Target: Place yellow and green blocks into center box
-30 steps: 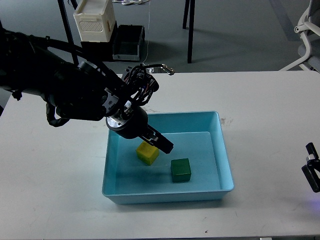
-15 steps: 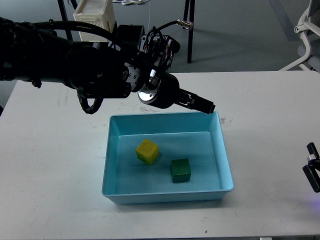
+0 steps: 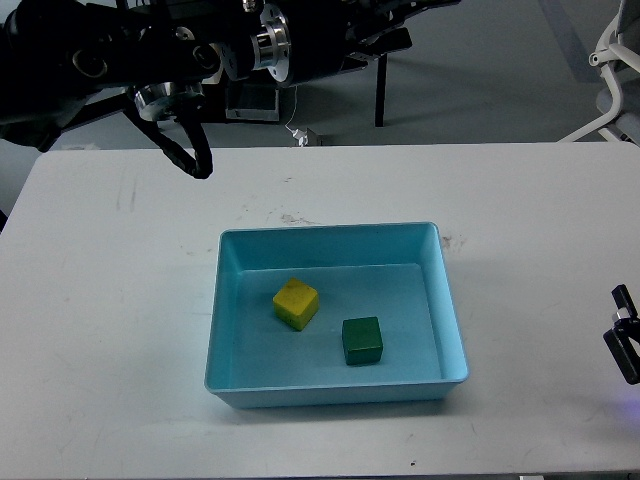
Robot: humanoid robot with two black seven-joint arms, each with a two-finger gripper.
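Yellow block [image 3: 296, 303] and green block [image 3: 361, 340] sit apart in the box [image 3: 226, 300] — mid-frame. Left gripper [image 3: 400, 25] (top edge) and right gripper [image 3: 625, 345] — jaw states unreadable.

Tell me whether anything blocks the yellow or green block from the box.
Nothing does. The yellow block and the green block both lie on the floor of the blue box already, apart from each other. No gripper is near them: the left arm is raised at the top, and the right gripper sits at the right edge.

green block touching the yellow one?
No, the dark green cube sits apart from the yellow cube, with bare floor of the light blue plastic box between them.
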